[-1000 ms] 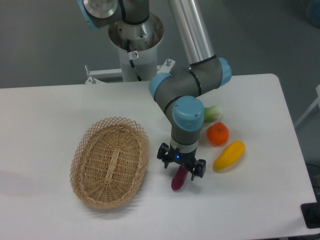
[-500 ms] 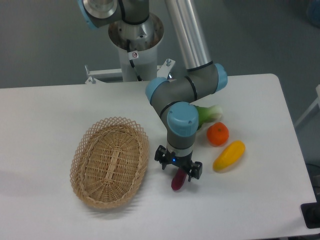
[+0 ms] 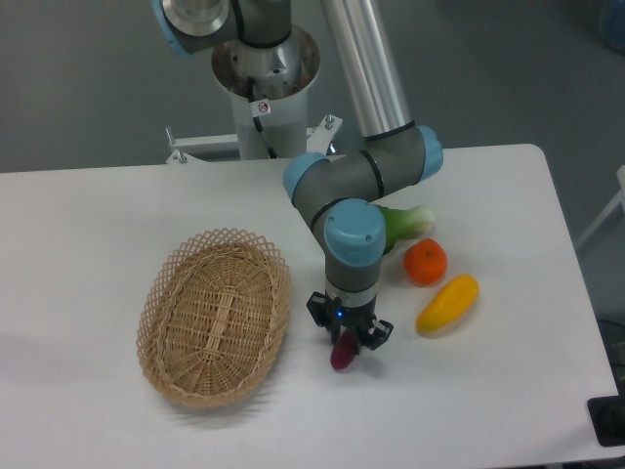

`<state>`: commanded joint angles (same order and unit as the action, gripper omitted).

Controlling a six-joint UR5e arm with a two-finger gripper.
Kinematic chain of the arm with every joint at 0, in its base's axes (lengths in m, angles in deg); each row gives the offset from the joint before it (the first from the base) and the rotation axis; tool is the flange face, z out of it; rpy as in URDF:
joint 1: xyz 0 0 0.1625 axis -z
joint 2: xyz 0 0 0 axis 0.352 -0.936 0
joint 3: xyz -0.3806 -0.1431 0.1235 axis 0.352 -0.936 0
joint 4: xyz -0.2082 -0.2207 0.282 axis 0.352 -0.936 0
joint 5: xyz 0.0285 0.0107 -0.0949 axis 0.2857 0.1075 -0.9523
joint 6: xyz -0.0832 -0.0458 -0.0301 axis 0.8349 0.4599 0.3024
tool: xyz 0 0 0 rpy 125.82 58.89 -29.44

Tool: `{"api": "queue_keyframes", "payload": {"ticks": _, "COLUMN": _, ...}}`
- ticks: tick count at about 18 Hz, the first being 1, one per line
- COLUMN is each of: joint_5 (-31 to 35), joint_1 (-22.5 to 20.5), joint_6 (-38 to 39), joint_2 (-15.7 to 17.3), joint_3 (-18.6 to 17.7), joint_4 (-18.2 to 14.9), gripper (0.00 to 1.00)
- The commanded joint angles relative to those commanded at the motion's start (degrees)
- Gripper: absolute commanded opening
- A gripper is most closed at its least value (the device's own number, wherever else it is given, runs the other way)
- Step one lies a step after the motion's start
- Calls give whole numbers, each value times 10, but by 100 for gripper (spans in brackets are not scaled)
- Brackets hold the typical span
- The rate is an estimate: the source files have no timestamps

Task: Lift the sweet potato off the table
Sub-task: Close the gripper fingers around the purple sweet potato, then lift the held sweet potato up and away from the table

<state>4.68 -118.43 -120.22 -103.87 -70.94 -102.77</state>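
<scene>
Fixed camera: hand (image 3: pixel 347 344) pinched narrow around the sweet potato (image 3: pixel 342 356), on the white bench (image 3: pixel 98 225) just right of the wicker basket (image 3: pixel 215 318); orange (image 3: pixel 426 262) and yellow fruit (image 3: pixel 448 303) further right of the basket

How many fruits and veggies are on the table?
4. The sweet potato sits between the gripper's fingers, right of the basket. The orange, yellow fruit and green vegetable, partly hidden by the arm, lie further right.
</scene>
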Motion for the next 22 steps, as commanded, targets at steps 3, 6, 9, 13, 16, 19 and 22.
{"api": "queue_keyframes", "payload": {"ticks": 3, "joint_5": -1, "joint_1": 0, "joint_6": -2, "joint_2": 4, "joint_3": 4, "joint_4": 0, "gripper": 37}}
{"api": "queue_keyframes", "payload": {"ticks": 6, "joint_5": -1, "joint_1": -2, "joint_6": -17, "joint_2": 17, "joint_3": 20, "joint_4": -1, "gripper": 37}}
{"api": "queue_keyframes", "payload": {"ticks": 9, "joint_5": -3, "joint_1": -16, "joint_6": -53, "joint_2": 44, "joint_3": 24, "joint_4": -8, "gripper": 37}}
{"api": "queue_keyframes", "payload": {"ticks": 13, "joint_5": -2, "joint_1": -44, "joint_6": -103, "joint_2": 75, "joint_3": 21, "joint_4": -25, "gripper": 37}}
{"api": "queue_keyframes", "payload": {"ticks": 16, "joint_5": -4, "joint_1": -72, "joint_6": -151, "joint_2": 100, "joint_3": 36, "joint_4": -87, "gripper": 37}}
{"api": "queue_keyframes", "payload": {"ticks": 19, "joint_5": -7, "joint_1": -100, "joint_6": -202, "joint_2": 112, "joint_3": 75, "joint_4": -174, "gripper": 37}}
{"api": "queue_keyframes", "payload": {"ticks": 22, "joint_5": -25, "joint_1": -122, "joint_6": -229, "joint_2": 120, "joint_3": 129, "joint_4": -264, "gripper": 37}}
